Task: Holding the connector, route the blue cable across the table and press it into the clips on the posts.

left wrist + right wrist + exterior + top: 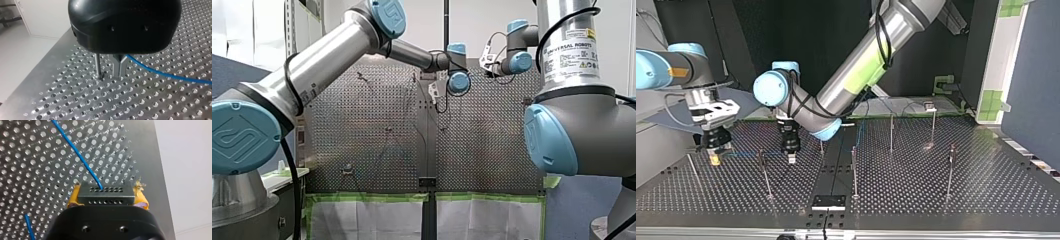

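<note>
A black connector (105, 195) with rows of holes sits between the yellow pads (73, 198) of my right gripper (106, 193), which is shut on it. The blue cable (75, 150) leaves the connector and runs out over the perforated table. At the top view's left, my right gripper (714, 159) hangs low over the plate. The cable (746, 153) stretches from it to my left gripper (791, 159). In the left wrist view my left gripper (119, 72) has its metal fingers shut; the cable (170, 76) comes out from between them. A thin post (98, 66) stands just beside them.
Several thin posts stand across the table (986, 200), among them one (765, 172) between the two grippers, one (854, 170) by the middle strip and one (950, 170) further right. A black bracket (828, 201) sits at the near edge. A white panel (1001, 60) rises at the right.
</note>
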### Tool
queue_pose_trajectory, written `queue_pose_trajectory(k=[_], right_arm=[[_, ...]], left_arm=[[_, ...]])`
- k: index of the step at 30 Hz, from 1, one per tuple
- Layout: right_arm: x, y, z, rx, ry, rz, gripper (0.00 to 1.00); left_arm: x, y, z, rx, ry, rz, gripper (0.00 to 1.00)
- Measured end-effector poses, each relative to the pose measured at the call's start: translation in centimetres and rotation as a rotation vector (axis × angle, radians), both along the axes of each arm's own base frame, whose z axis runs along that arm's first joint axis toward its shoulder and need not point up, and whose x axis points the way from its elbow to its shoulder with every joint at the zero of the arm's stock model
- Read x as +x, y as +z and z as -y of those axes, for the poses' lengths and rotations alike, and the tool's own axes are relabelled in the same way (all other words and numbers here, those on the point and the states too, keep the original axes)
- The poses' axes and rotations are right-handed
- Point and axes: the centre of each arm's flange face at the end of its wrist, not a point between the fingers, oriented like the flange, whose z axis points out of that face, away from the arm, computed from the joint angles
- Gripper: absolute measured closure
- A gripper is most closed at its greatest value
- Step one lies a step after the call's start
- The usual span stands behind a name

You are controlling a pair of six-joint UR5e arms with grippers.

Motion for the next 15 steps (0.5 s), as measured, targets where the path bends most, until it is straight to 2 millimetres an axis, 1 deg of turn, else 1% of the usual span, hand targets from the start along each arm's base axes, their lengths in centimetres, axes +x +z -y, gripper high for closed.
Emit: queue_pose_trajectory(k=[8,11,15], right_arm=[[-0.8,-0.4,1.3,0.005,-0.012,0.000,1.00],[-1.0,-0.3,1.8,0.002,-0.016,0.003,1.00],[-1.5,-0.1,2.3,-0.003,-0.024,0.007,1.00]], left_arm=[[3.0,0.1,-2.3,0.005,-0.007,0.010,1.00],[3.4,0.0,-2.7,0.010,-0.009,0.008,1.00],[3.5,0.0,-2.8,0.017,-0.011,0.003,1.00]])
